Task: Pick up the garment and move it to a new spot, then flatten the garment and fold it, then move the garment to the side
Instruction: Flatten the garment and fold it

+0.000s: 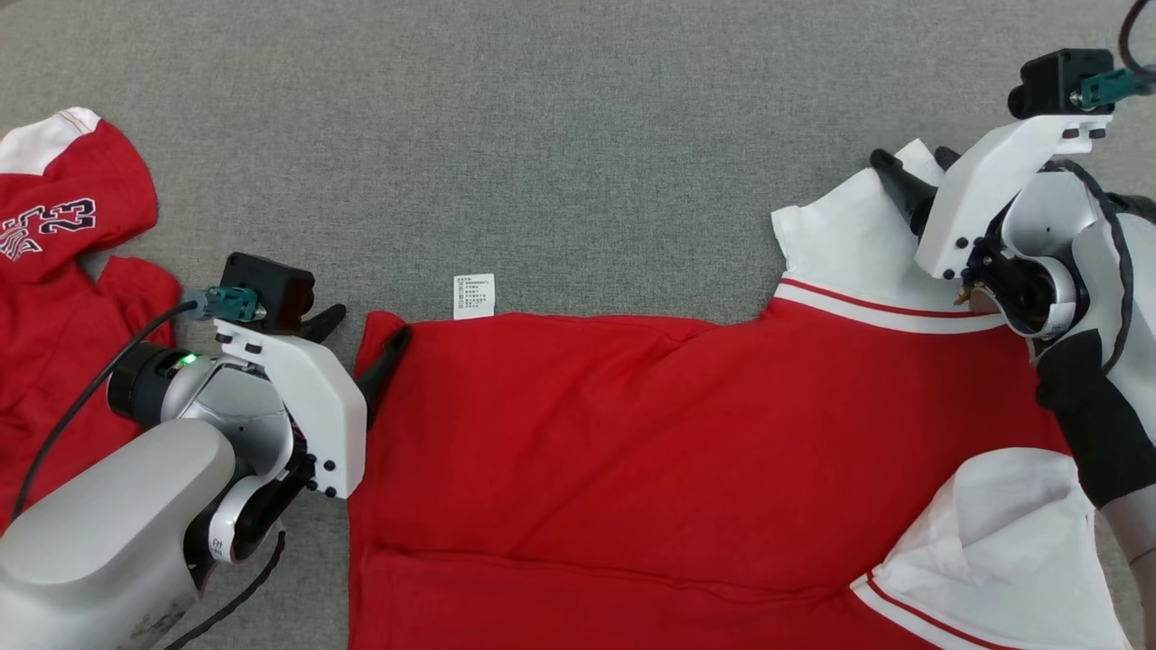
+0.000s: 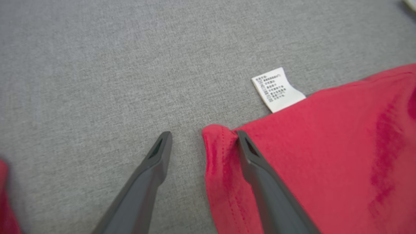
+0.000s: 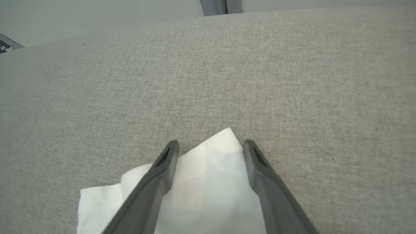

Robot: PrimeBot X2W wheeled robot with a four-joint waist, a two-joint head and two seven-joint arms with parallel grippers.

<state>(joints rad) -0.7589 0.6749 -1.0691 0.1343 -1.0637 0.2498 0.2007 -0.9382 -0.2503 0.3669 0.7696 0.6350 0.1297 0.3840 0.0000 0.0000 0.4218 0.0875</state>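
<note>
Head view has the garment (image 1: 632, 433), a red top with white sleeves, spread nearly flat across the grey cloth-covered bench (image 1: 578, 135), hem toward the robot's left and shoulders toward its right. The left pincer (image 1: 370, 323) stands with its fingers apart at the far hem corner (image 2: 217, 136). In the left wrist view one finger lies on the red cloth there and the other on bare bench just beside it, with nothing clamped. The right pincer (image 1: 912, 158) is likewise spread, straddling the tip of the far white sleeve (image 1: 849, 235) without gripping it. A white care label (image 1: 474, 296) pokes out from the far edge, and another red top (image 1: 63, 226) lies bunched at the left. The fabric looks like a light, limp knit that will sag and drag rather than hold shape. I judge the best holds to be the stitched edges, the hemmed corner and the sleeve end, pinched through both layers so the side lifts evenly.
</note>
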